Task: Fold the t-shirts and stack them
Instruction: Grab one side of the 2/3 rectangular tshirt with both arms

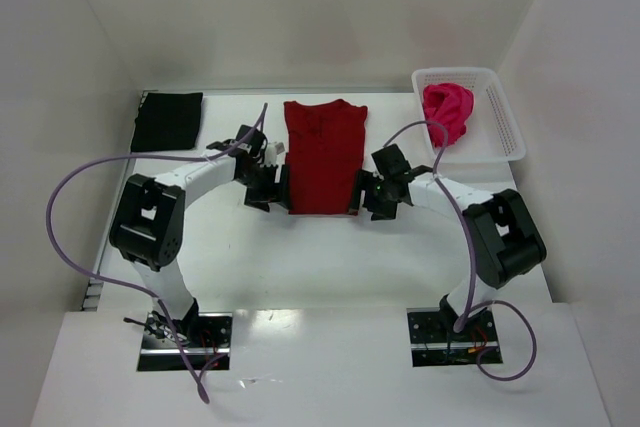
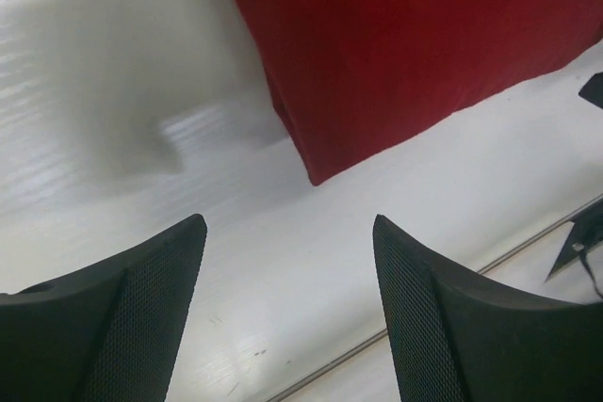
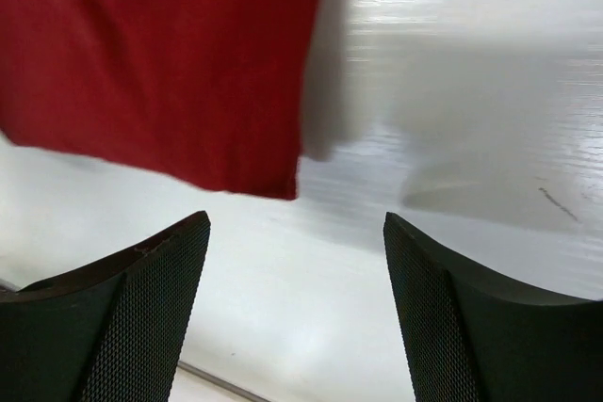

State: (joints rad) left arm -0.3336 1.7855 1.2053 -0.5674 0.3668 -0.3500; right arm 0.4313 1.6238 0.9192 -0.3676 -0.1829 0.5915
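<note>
White table (image 1: 320, 257) w/ crimson tee (image 1: 323, 157)

Overhead looks down; close wrist views share red t-shirt (image 1: 325, 157).

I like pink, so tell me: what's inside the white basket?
A bunched-up pink t-shirt sits inside the white basket, filling one side. The rest shows bare lattice. Whatever lies under the shirt is covered.
</note>
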